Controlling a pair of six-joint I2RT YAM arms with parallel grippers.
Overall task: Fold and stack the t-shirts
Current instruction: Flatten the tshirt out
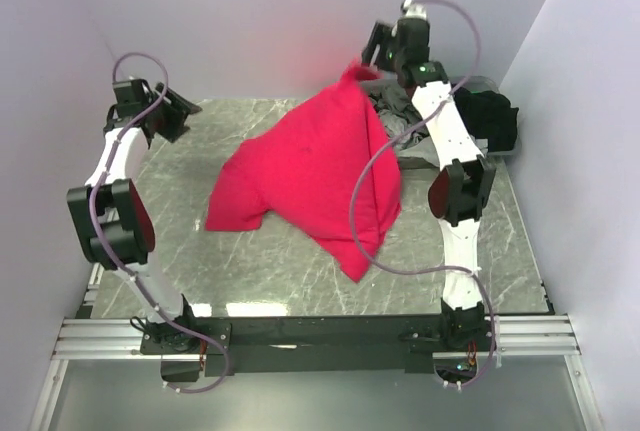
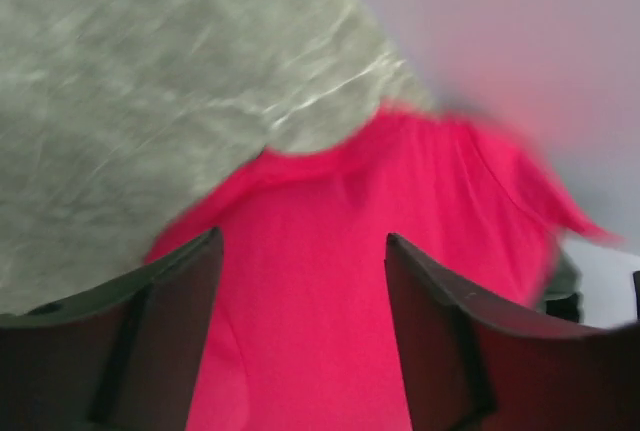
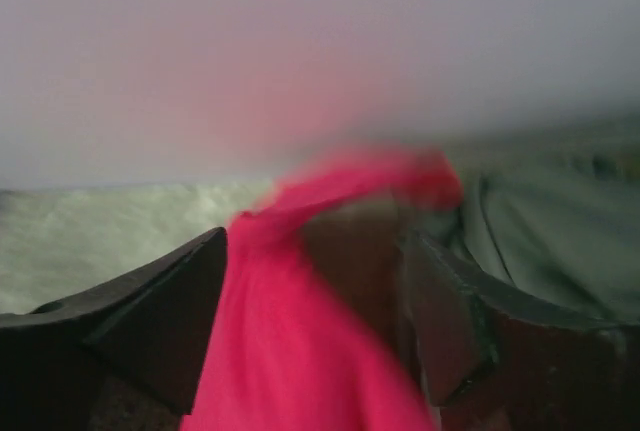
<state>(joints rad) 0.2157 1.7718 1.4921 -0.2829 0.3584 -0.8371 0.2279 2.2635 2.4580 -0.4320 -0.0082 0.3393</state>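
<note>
The pinkish-red t-shirt [image 1: 310, 176] sprawls across the middle of the table [image 1: 200, 271], likely soft, light, floppy; best pinched at hem corners or shoulders. Near the far-left corner the left gripper [image 2: 300, 243] gapes empty; far right, the right gripper [image 3: 315, 236], jaws apart, straddles its raised peak, perhaps touching
</note>
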